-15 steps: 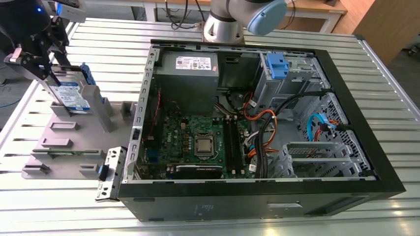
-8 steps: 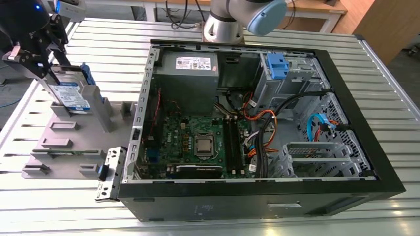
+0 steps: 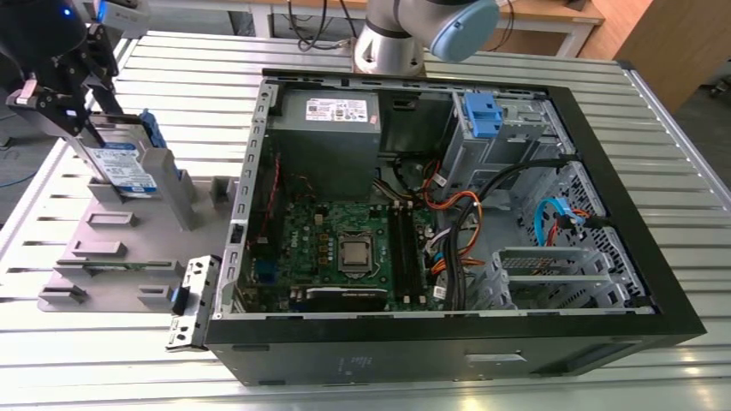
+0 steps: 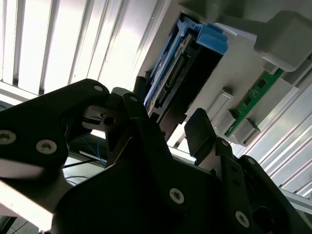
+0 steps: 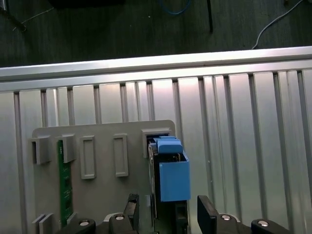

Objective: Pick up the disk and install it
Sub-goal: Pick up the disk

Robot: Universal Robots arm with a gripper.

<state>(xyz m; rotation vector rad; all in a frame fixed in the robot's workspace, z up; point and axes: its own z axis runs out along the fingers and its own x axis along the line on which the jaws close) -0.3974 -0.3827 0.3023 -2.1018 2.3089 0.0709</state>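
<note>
The disk [image 3: 123, 165] stands on edge in a slot of the grey rack [image 3: 126, 276], beside the open case [image 3: 457, 342]. The claw [image 5: 168, 208] hangs over the rack, fingers spread either side of the disk, gripping nothing.

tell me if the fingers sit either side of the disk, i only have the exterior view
Observer: Yes. In the first wrist view the gripper straddles the disk, with a gap showing on each side.
Operator: anything else in that grey holder
Observer: A green circuit board stands in another slot of the grey holder, apart from the disk.
</note>
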